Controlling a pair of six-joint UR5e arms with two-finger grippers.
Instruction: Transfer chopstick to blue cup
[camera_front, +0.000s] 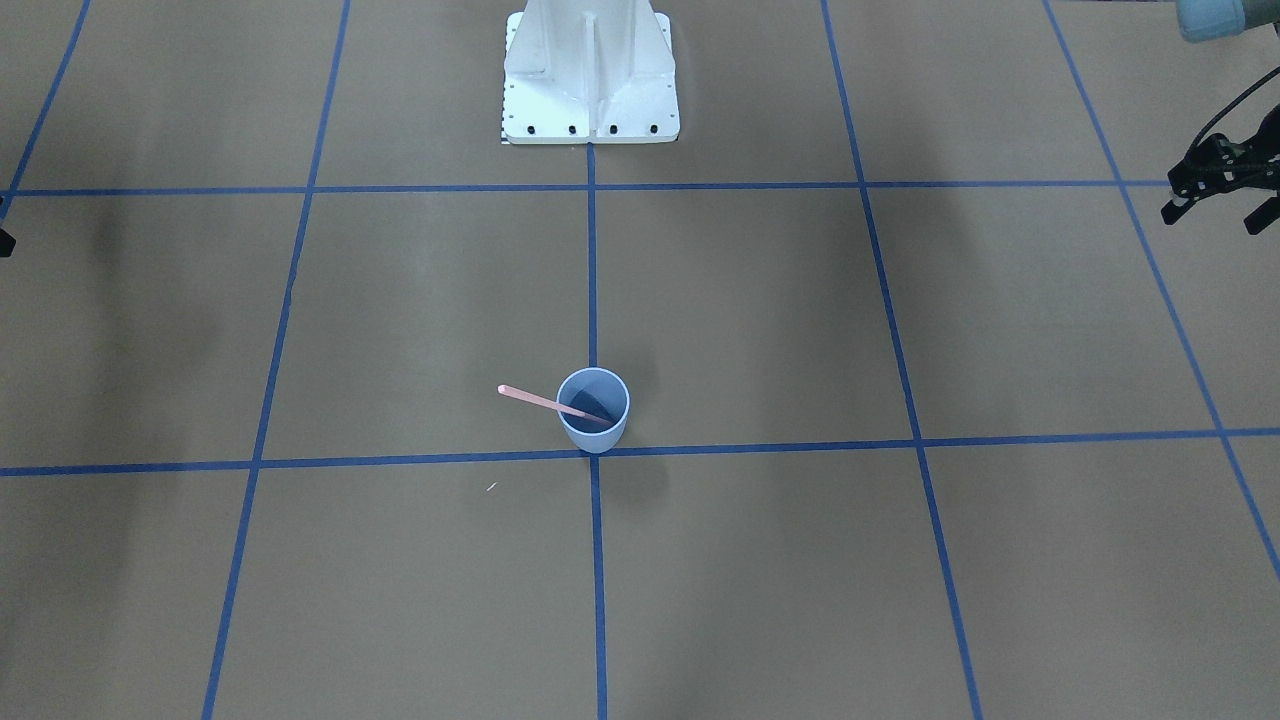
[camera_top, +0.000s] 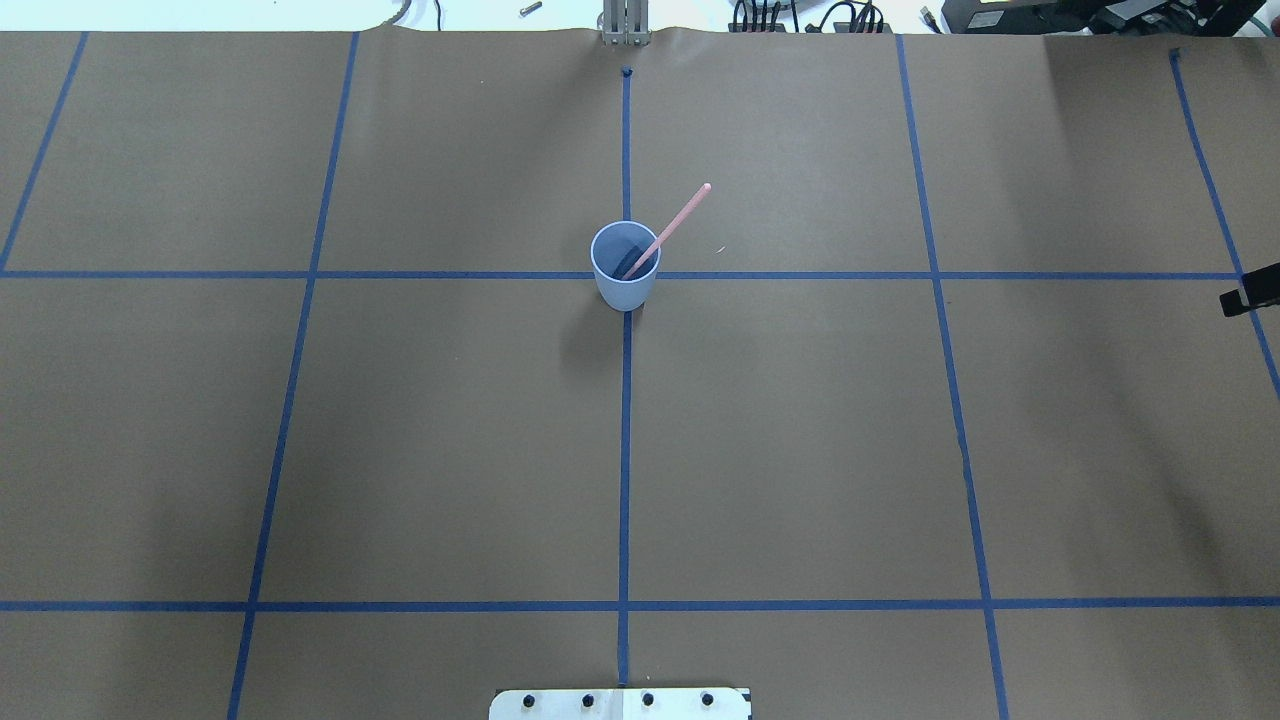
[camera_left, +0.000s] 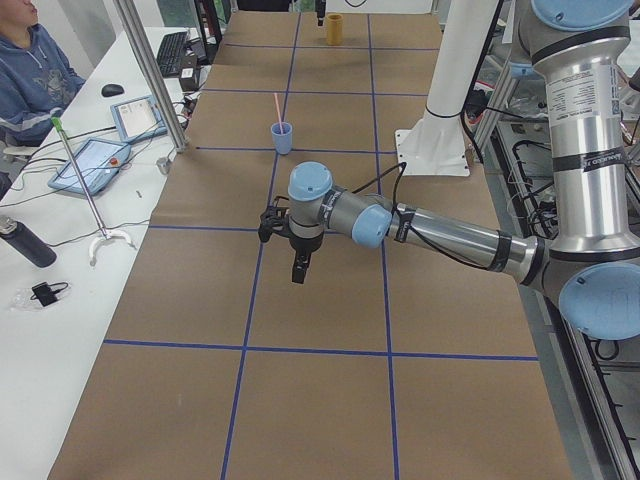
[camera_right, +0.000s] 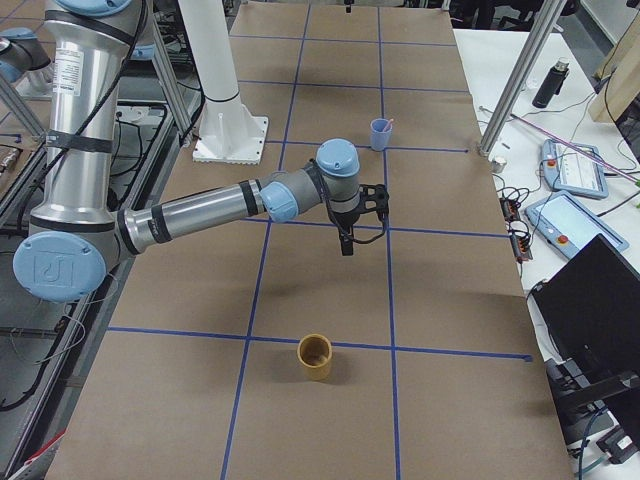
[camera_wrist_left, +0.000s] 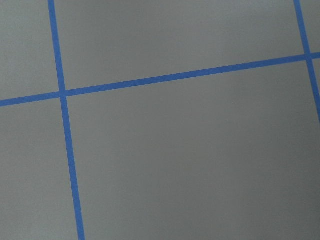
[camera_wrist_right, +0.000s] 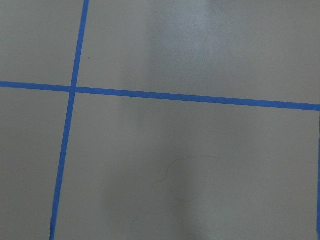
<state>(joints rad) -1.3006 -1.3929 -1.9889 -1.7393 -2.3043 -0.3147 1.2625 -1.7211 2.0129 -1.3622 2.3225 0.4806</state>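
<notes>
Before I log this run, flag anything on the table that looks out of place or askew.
Only one thing: a tiny white sliver lies loose on the paper near the blue cup. The chopstick leans tilted in the cup, top end past the rim; the cup stands upright.

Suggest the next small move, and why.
Probably none, just stop here. The thin pale pink chopstick already stands tilted in the small pale blue plastic cup, its lower end inside and its shaft leaning on the rim. The left pincer is open, empty and far off to the side. The transfer looks done.
</notes>
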